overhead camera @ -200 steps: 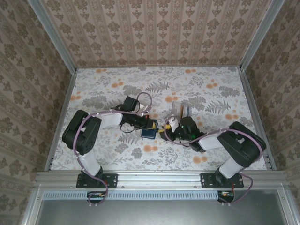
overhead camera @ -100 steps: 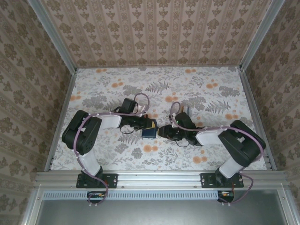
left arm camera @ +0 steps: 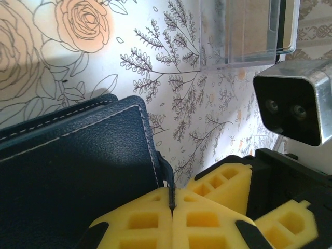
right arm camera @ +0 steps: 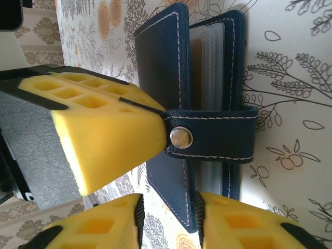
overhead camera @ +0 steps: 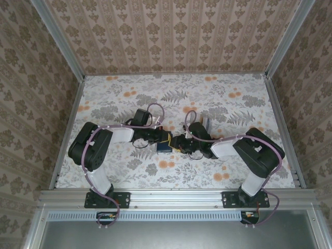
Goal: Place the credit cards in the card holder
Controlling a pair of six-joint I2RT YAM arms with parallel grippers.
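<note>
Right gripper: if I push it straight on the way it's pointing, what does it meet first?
The card holder: its near cover edge sits between the right gripper's jaws, so it would slide along that cover toward the snap strap pinched by the left gripper. Depth is hard to judge.

The dark navy-blue folding card holder (right arm camera: 163,62) looks like fine-grained matt leather with pale stitching (its round snap stud (right arm camera: 180,137) is shiny metal). The clear slotted rack (left arm camera: 244,31) is glossy plastic; the yellow jaws, matt moulded plastic or rubber; the floral-printed surface (left arm camera: 171,78), smooth.
</note>
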